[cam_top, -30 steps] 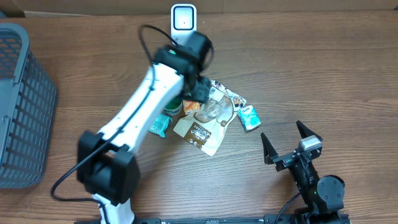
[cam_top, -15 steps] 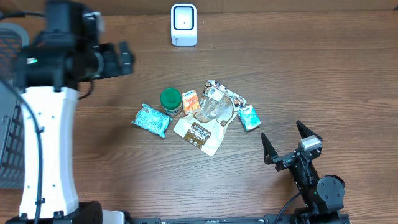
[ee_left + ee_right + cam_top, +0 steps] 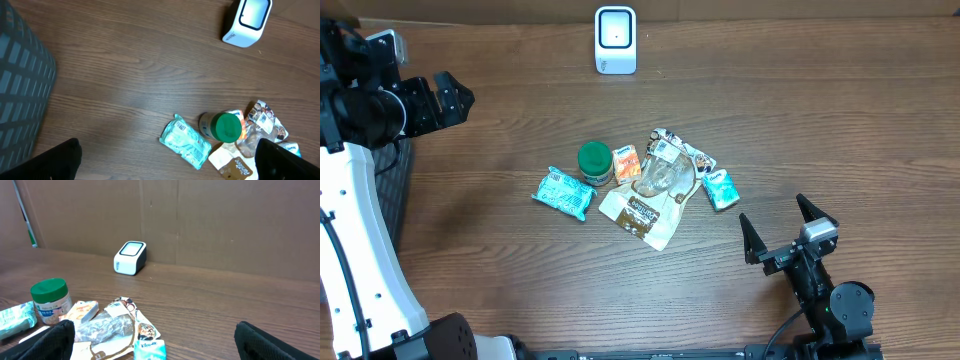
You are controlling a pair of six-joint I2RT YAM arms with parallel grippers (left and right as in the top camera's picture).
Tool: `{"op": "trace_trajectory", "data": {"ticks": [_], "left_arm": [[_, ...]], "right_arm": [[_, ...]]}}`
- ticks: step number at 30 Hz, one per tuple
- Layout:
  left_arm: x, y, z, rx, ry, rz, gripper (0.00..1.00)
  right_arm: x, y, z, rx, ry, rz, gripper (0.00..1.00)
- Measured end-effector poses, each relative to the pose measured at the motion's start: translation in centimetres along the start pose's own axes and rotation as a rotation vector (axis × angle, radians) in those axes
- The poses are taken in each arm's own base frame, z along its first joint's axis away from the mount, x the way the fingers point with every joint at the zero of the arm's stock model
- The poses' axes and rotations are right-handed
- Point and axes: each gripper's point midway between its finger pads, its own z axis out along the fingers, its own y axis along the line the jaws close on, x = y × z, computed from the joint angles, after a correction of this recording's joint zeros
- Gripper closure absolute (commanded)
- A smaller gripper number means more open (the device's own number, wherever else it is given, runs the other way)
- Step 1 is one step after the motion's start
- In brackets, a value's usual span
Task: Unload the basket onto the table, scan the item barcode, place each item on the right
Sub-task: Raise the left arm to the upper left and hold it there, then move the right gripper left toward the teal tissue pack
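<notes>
One scanner (image 3: 615, 27) top centre, one basket (image 3: 20, 85) left, about six items (image 3: 645, 185) heaped centre. Left tool (image 3: 455, 92) and right tool (image 3: 771, 208) gape empty.

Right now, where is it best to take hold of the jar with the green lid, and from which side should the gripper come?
Probably across the green lid of the jar, coming straight down from above. The jar stands upright, and its lid is round and free on top. Place the fingers so they miss the orange packet lying close beside it.

One scanner (image 3: 615, 27), one jar (image 3: 595, 160) — perhaps six packets (image 3: 563, 193)
</notes>
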Motion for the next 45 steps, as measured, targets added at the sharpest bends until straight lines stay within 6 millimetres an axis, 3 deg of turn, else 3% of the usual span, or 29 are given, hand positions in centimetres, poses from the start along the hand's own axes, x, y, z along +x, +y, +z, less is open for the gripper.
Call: {"op": "trace_trajectory", "data": {"ticks": [20,24,30,33,38,42,45], "left_arm": [[0.0,0.0,0.0,0.000,0.000,0.000,0.00],[0.0,0.0,0.0,0.000,0.000,0.001,0.00],[0.0,0.0,0.0,0.000,0.000,0.008,0.00],[0.0,0.0,0.0,0.000,0.000,0.011,0.00],[0.0,0.0,0.0,0.000,0.001,0.011,0.00],[0.0,0.0,0.0,0.000,0.001,0.011,0.00],[0.0,0.0,0.0,0.000,0.001,0.012,0.00]], "right_arm": [[-0.3,0.0,0.0,0.001,-0.012,-0.002,0.00],[-1.2,1.0,-0.1,-0.056,-0.050,-0.004,0.00],[-0.5,2.1,-0.2,-0.120,0.013,0.070,0.00],[-2.3,2.3,-0.5,-0.129,0.054,0.097,0.00],[-7.4,2.5,-0.5,-0.132,0.136,0.115,0.00],[-8.9,2.4,0.8,-0.132,0.304,0.133,0.00],[-8.0,2.2,1.9,-0.129,0.489,0.167,0.00]]}}
